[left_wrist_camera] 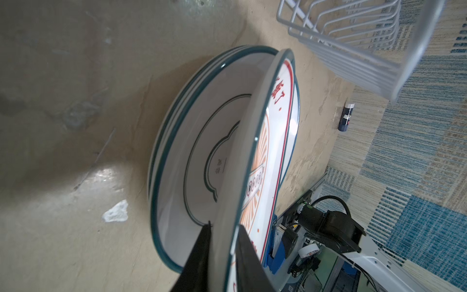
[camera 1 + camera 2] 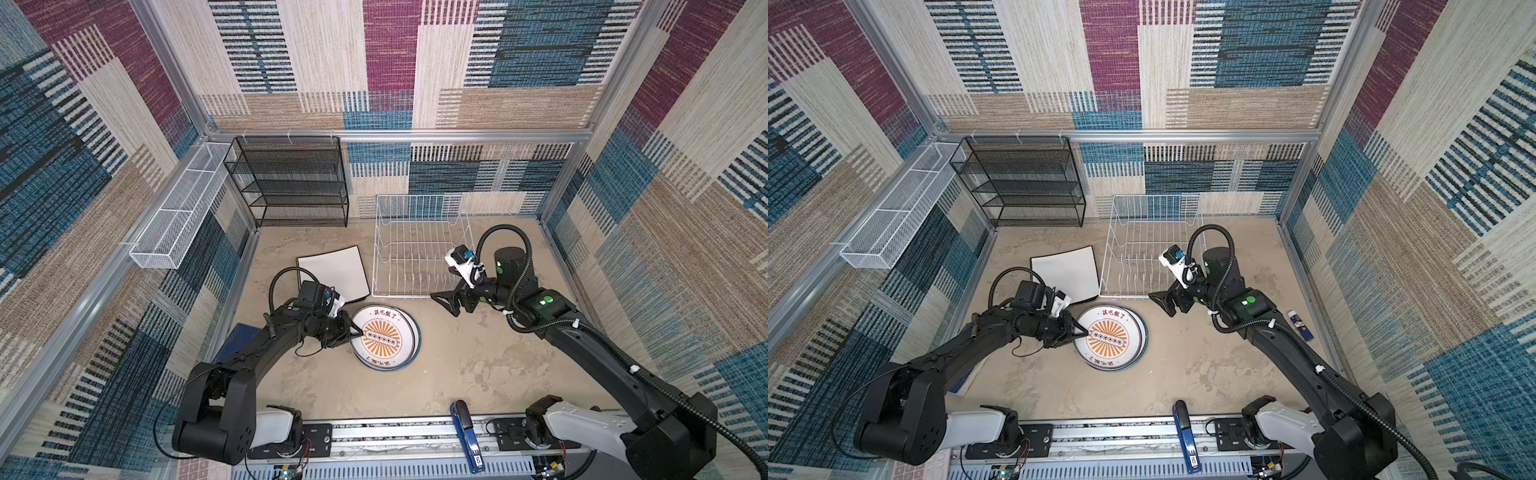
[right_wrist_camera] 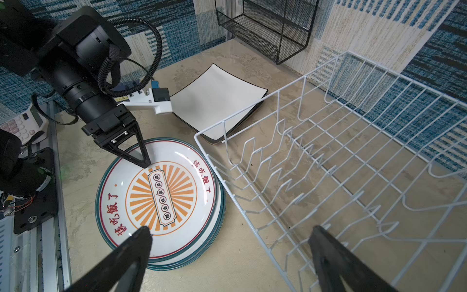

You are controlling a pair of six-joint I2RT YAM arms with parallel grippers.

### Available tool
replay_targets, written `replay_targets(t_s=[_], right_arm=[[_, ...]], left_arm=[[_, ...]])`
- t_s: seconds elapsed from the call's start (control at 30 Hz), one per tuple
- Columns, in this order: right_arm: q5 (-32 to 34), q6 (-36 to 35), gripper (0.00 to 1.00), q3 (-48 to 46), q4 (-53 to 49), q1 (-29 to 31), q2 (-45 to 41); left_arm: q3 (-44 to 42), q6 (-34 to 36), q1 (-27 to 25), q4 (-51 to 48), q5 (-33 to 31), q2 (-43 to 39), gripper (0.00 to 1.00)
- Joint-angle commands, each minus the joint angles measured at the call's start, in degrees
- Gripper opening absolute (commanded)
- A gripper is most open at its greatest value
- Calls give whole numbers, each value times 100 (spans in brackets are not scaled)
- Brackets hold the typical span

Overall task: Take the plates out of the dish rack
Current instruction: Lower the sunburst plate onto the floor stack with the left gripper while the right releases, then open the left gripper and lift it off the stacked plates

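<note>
At centre-left of both top views, the left gripper [image 2: 359,332] [image 2: 1086,332] sat at the left rim of the top round plate [image 2: 384,338] [image 2: 1109,338], orange sunburst face up. In the left wrist view its fingers [image 1: 199,252] straddled that rim, one on each side. Couldn't tell whether they were clamped or already slack. The plate was tilted, its left rim raised off the round stack [image 1: 199,164] [image 3: 214,242], teal rims showing beneath it.

Right of centre, the right gripper [image 2: 446,301] [image 3: 231,228] hung with jaws spread wide and nothing between them, just off the lower right corner of the dish rack [image 2: 409,266] [image 3: 328,164]. Through the rack's wires and tines only the tabletop showed.

The square plates [image 2: 334,272] [image 3: 217,101] lay stacked flat just left of the rack, white face up with black edges, above the round stack.

At upper left, the black mesh shelf [image 2: 291,183] stood against the back wall, with the white mesh basket [image 2: 178,216] along the left rail.

The table [image 2: 457,365] was mottled beige. A blue stapler [image 2: 465,436] lay on the bottom rail, and a small dark tube [image 2: 1300,326] by the right wall. The walls [image 2: 390,50] were blue, maroon and beige woven patchwork.
</note>
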Motion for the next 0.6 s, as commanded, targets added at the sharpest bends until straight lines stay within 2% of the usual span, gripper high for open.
replay_targets(t_s=[0.0, 0.2, 0.4, 0.57], right_arm=[[8, 95, 99, 59, 193, 15, 45], [32, 116, 99, 9, 199, 11, 57], [96, 75, 99, 67, 153, 10, 127], [105, 74, 99, 73, 171, 10, 189]], left_arm=[[56, -5, -5, -62, -3, 20, 26], [357, 237, -10, -652, -411, 21, 37], [638, 501, -10, -1194, -839, -50, 43], [762, 620, -10, -1481, -1070, -33, 43]])
